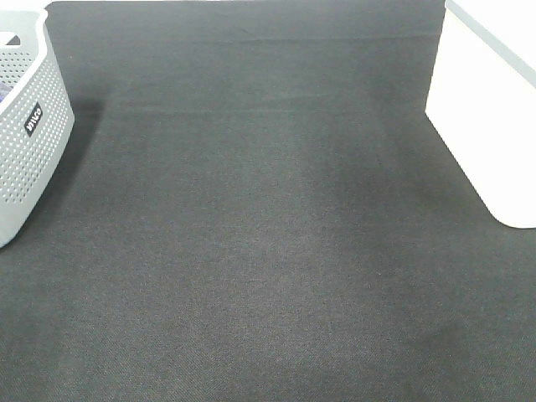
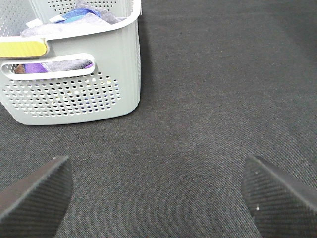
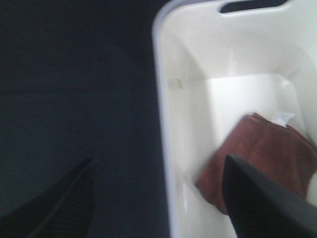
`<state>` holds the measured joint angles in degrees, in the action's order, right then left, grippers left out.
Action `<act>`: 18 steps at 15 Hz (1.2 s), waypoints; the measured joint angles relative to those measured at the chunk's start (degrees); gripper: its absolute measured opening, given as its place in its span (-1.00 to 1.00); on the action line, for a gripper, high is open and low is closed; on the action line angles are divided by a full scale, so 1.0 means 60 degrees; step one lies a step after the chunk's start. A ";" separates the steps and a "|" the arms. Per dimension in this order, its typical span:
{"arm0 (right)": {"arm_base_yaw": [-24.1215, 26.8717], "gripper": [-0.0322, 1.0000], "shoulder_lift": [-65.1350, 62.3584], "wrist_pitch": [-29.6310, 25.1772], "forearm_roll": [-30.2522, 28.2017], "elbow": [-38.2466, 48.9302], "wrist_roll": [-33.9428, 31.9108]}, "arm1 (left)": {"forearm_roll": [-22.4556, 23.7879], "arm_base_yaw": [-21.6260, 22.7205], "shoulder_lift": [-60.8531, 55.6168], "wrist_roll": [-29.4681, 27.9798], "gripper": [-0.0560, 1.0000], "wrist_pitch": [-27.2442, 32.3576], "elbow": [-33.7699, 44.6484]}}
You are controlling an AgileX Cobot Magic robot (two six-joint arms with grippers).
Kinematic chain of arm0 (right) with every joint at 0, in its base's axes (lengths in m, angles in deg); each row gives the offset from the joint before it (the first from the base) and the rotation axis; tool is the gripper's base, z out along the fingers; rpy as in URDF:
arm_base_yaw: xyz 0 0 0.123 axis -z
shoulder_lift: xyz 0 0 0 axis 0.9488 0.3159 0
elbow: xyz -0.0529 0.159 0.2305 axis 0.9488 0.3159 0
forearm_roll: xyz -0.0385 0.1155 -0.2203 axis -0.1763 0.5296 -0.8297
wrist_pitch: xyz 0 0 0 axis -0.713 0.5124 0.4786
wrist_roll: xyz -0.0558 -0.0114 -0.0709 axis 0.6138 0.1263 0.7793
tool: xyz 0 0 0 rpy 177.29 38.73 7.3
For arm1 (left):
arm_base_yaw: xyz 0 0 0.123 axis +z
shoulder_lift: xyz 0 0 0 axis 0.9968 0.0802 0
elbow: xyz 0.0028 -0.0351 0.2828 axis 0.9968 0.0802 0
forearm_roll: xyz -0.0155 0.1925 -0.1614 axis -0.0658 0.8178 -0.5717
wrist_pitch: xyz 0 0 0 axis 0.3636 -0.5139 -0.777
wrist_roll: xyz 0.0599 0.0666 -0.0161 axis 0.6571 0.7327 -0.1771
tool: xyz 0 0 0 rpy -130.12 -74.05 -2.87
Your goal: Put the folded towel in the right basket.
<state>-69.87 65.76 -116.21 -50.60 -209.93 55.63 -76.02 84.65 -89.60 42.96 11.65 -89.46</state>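
The rust-brown folded towel (image 3: 260,151) lies flat on the floor of the right basket (image 3: 166,99), its small white tag (image 3: 282,118) at one edge. The same white basket shows at the right edge of the exterior high view (image 1: 477,109); the towel is hidden there. My right gripper (image 3: 158,198) is open and empty above the basket's near wall, one finger over the mat and one over the towel. My left gripper (image 2: 158,198) is open and empty well above the black mat. Neither arm shows in the exterior high view.
A grey perforated basket (image 1: 25,126) with a black label stands at the left edge, holding purple, blue and grey cloths (image 2: 74,17). It also shows at the upper left of the left wrist view (image 2: 74,99). A black mat (image 1: 268,251) covers the table.
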 joint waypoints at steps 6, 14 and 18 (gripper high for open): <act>-0.0649 0.35 -0.2511 0.0010 -0.0048 0.2569 0.0000 | 0.0000 0.0000 0.0000 0.0000 0.77 0.0000 0.0000; -0.0649 0.36 -0.8661 0.0019 -0.0850 1.1335 -0.0229 | 0.0000 0.0000 0.0000 0.0000 0.77 0.0000 0.0000; -0.0649 0.36 -1.1087 0.0000 -0.1060 1.3579 -0.0344 | 0.0000 0.0000 0.0000 0.0000 0.77 0.0000 0.0000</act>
<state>-73.76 -0.76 -116.21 -56.96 -128.45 53.56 -76.02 84.65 -89.60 42.96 11.65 -89.46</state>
